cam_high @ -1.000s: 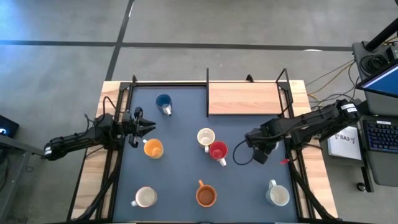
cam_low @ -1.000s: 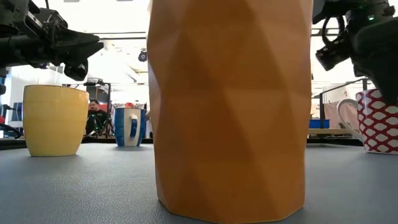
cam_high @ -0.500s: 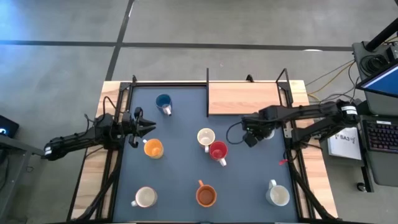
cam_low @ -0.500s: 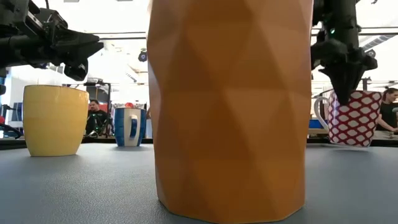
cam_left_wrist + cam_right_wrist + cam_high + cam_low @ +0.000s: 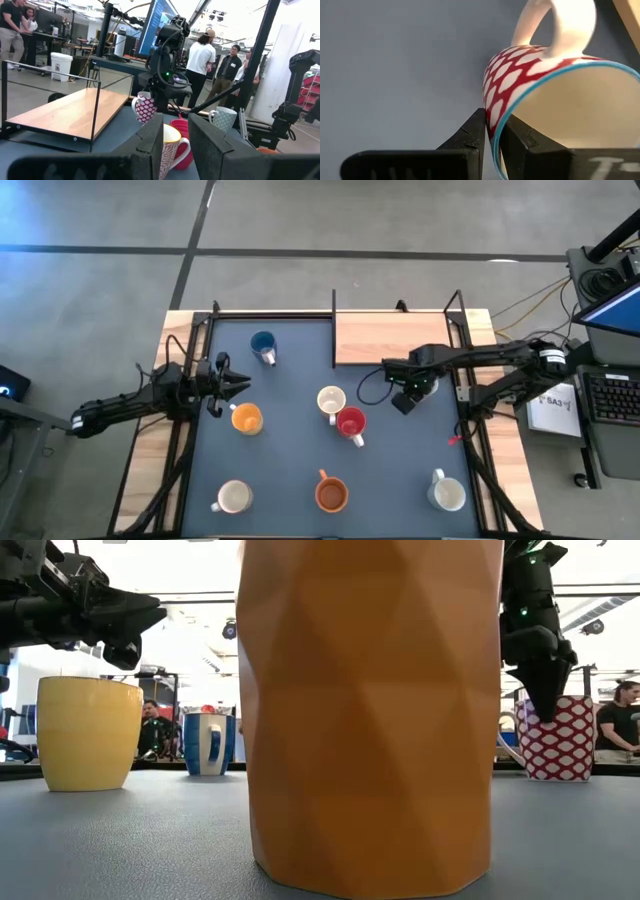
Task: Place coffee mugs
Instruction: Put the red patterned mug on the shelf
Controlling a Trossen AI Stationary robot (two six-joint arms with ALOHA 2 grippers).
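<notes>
My right gripper [image 5: 405, 395] hangs over the mat's right half, just in front of the wooden shelf [image 5: 392, 340], shut on a red-and-white patterned mug [image 5: 560, 738]. My left gripper [image 5: 243, 385] is open and hovers just beyond the yellow-orange mug [image 5: 246, 418], touching nothing. Standing on their bases on the mat are the blue mug [image 5: 263, 345], a cream mug [image 5: 331, 400], the red mug [image 5: 350, 423], a white mug [image 5: 233, 497], the orange-brown mug [image 5: 331, 495] and another white mug [image 5: 447, 493]. My right gripper [image 5: 492, 132] pinches the patterned mug's wall at the rim [image 5: 496, 125], about a quarter turn from the white handle [image 5: 560, 25]. One finger [image 5: 522, 142] is inside the mug and one [image 5: 470, 135] outside. The fingers come from above, pointing down. The mug hangs below them, its base near the mat.
The raised wooden shelf fills the far right corner, with black frame posts [image 5: 462, 330] beside it. The cream and red mugs stand close together left of my right gripper. In the low view the orange-brown mug [image 5: 370, 710] blocks the middle. People stand in the room behind.
My right gripper has carried the patterned mug from beside the red mug toward the far edge, up to the front of the wooden shelf, its arm swinging and the wrist turning. The left arm and the other mugs have kept still.
</notes>
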